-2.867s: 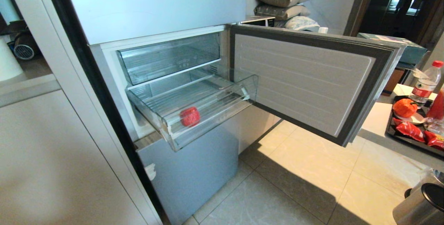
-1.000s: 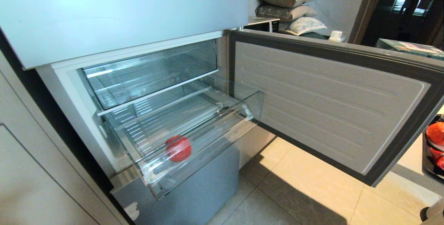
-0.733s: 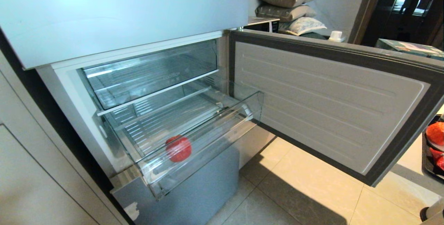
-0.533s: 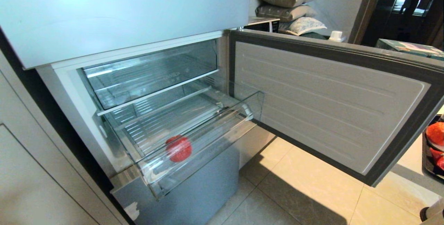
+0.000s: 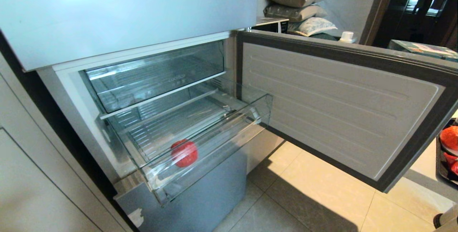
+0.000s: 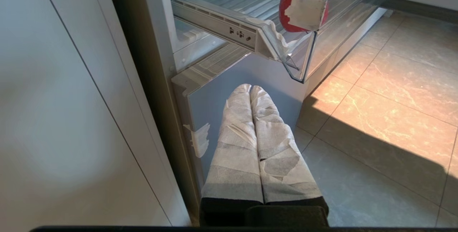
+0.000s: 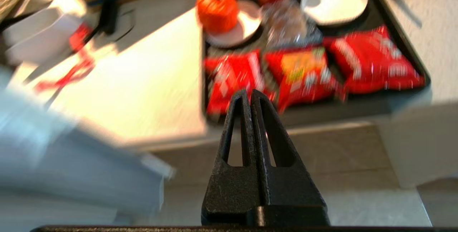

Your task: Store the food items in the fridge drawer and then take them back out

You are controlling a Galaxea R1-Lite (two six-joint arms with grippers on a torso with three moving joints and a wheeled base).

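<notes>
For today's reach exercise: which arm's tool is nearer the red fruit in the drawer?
Left. The left tool sits below the drawer holding the red fruit; the right tool faces a snack tray elsewhere.

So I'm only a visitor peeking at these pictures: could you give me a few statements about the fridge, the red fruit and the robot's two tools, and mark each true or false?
1. The red fruit lies in the pulled-out fridge drawer. True.
2. The left tool is gripping the fruit. False: it is shut on nothing, low beside the fridge, apart from the fruit.
3. The fridge door stands open. True.
4. The right tool is wide open. False: its fingers are pressed together.
5. The right tool points toward a dark tray holding red snack bags. True.
6. The upper clear bin holds a bottle. False: nothing shows inside it.
</notes>
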